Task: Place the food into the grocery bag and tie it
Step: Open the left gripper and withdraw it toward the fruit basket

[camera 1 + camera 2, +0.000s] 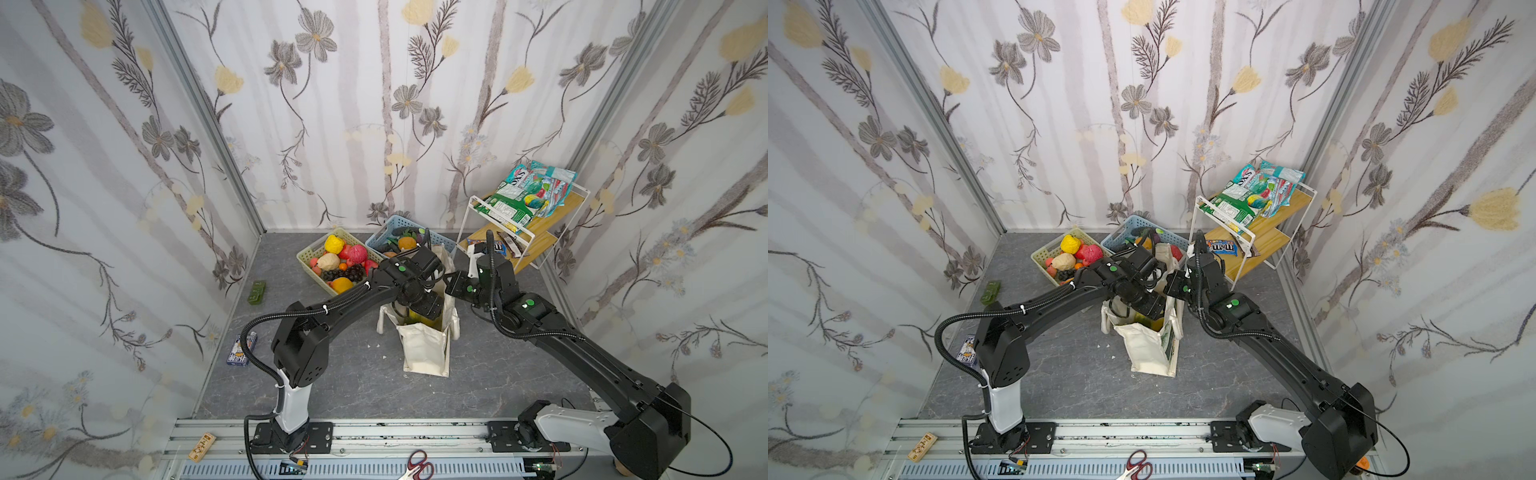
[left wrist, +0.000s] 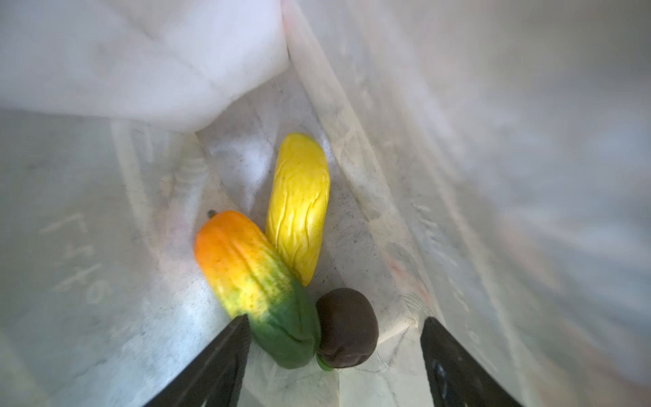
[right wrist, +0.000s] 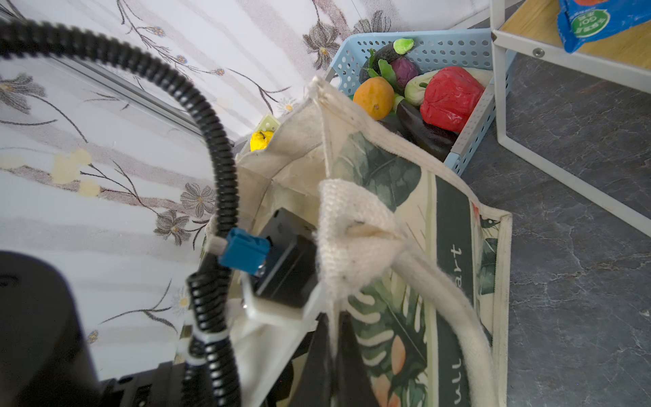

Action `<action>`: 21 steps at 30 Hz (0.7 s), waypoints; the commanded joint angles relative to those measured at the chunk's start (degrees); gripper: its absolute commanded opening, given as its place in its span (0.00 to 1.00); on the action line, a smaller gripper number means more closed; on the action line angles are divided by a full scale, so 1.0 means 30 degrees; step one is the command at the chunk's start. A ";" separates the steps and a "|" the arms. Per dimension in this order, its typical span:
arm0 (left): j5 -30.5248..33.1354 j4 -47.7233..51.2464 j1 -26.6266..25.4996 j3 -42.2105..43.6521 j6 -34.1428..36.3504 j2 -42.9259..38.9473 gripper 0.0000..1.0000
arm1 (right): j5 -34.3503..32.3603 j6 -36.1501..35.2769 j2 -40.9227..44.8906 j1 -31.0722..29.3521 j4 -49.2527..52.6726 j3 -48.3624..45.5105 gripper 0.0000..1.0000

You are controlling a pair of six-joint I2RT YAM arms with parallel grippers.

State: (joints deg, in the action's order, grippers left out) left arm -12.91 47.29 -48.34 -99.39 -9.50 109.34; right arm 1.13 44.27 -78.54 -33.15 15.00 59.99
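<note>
The left gripper is down inside the cream canvas tote bag with a green-leaf print. Its two black fingers are spread wide and clamp nothing. Below it, on the bag's floor, lie three toy foods. A wrinkled yellow elongated fruit has an orange fruit fading to green leaning against it, and a dark brown round piece touches the green end. One fingertip overlaps that green end in the left wrist view; whether it touches cannot be told.

The right gripper is closed on the tote bag's upper rim. The cloth edge is pinched between its dark fingers, just beside the base of a thick white rope handle. In both top views the tote bag stands upright on the grey marbled tabletop, mouth open, between the two arms.

Behind it stand a pale green perforated basket heaped with toy fruit and a blue perforated basket of toy vegetables; the blue one is just beside the bag. To the right, a white wire shelf with wooden boards carries snack packets.
</note>
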 commanded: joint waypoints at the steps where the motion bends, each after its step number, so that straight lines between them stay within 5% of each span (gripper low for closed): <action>1: -0.0294 -0.0161 0.0141 -0.0409 -0.0363 -0.0599 0.79 | -0.0053 -0.0079 -0.0040 -0.0001 -0.1158 -0.0042 0.01; 21: -0.0219 -0.2333 0.2337 0.0300 -0.2501 -0.3681 0.80 | 0.0020 0.0031 0.0164 0.0008 -0.1280 -0.0307 0.01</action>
State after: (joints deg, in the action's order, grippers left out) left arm -13.74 42.94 -42.06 -99.04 -15.16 99.44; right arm 1.15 44.27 -78.35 -33.04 14.41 59.22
